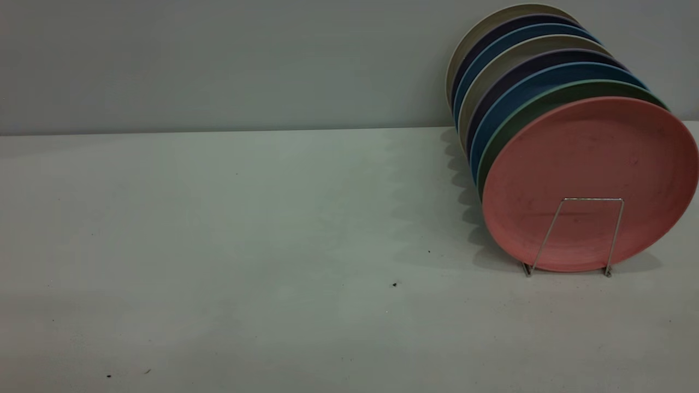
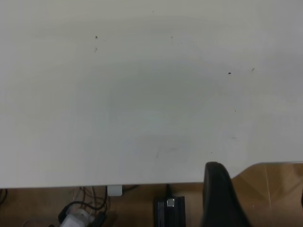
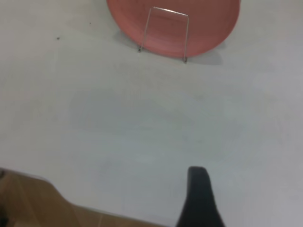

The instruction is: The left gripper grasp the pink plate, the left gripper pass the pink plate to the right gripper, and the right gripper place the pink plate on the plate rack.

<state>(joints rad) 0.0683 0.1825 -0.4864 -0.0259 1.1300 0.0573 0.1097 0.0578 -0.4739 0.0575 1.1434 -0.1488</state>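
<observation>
Pale grey-white and matte, the table (image 1: 218, 245) is stretching across the whole exterior view, carrying a few dark specks (image 1: 394, 284) and meeting a plain grey wall (image 1: 218, 60) at the far edge. Soft scalloped shadows are falling on the surface just left of the plates.

At the right of the scene, the pink plate (image 1: 592, 180) is standing on edge in the plate rack (image 1: 568, 237), leaning back against a row of other plates (image 1: 524, 65) in green, blue, dark purple and beige. It is the nearest plate in the row. One thin silver wire loop of the rack, trapezoid in shape, is rising in front of the lower part of the pink plate, its two feet resting on the table. The plate is round and flat with a low rim, its salmon surface dull and faintly scuffed.

Neither arm is showing in the exterior view. From the left wrist view, only one black finger of the left gripper (image 2: 222, 198) is showing at the table's near edge, above a brown floor (image 2: 270, 184) with cables (image 2: 80, 213); whether the fingers are apart or together I cannot tell. From the right wrist view, one black finger of the right gripper (image 3: 199, 198) is hanging over bare table, well apart from the pink plate (image 3: 208, 23) and the rack loop (image 3: 163, 33); its opening I cannot tell either. Neither gripper is touching anything.
</observation>
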